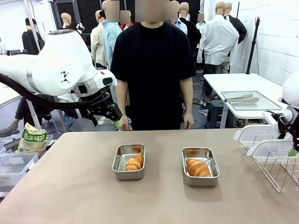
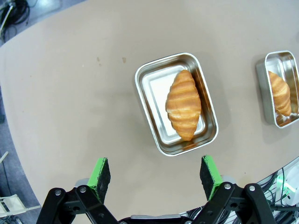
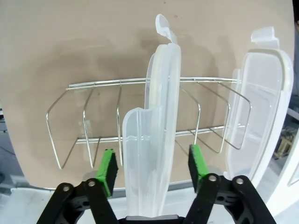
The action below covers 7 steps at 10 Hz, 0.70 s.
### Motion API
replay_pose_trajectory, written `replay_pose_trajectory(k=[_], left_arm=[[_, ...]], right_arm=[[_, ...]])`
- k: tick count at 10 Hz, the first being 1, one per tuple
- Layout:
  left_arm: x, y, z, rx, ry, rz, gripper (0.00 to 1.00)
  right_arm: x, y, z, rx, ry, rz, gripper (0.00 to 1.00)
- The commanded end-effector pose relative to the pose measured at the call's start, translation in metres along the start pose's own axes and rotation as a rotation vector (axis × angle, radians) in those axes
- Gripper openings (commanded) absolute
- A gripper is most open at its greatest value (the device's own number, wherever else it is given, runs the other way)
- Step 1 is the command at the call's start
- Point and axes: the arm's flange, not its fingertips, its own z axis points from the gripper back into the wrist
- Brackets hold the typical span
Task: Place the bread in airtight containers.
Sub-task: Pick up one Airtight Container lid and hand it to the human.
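Bread: golden-brown croissant rolls, one per rectangular steel tub.
Left tool: wide, empty.
Right tool: wide, straddling upright clear plastic lid.

The left steel tub and the right steel tub stand open, side by side, not touching. One shiny golden-brown croissant lies in the left tub, and another croissant lies in the right.

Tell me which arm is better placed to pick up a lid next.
The right arm: its jaws stand either side of a clear lid upright in the wire rack. On the left arm they hang open above a filled container.
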Motion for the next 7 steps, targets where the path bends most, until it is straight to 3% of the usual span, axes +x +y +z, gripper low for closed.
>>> replay_pose_trajectory(k=[1, 3, 7], left_arm=[[-0.0001, 0.0012, 0.0005, -0.001, -0.001, 0.009, 1.0], [-0.0001, 0.0012, 0.0005, -0.001, -0.001, 0.009, 1.0], [-0.0001, 0.0012, 0.0005, -0.001, -0.001, 0.009, 1.0]], right_arm=[[0.0004, -0.0045, 0.0012, 0.007, -0.007, -0.027, 0.33], [0.0008, -0.0063, -0.0011, 0.011, -0.011, -0.027, 0.0], [0.0035, -0.0091, -0.0021, 0.013, -0.016, -0.034, 0.0]])
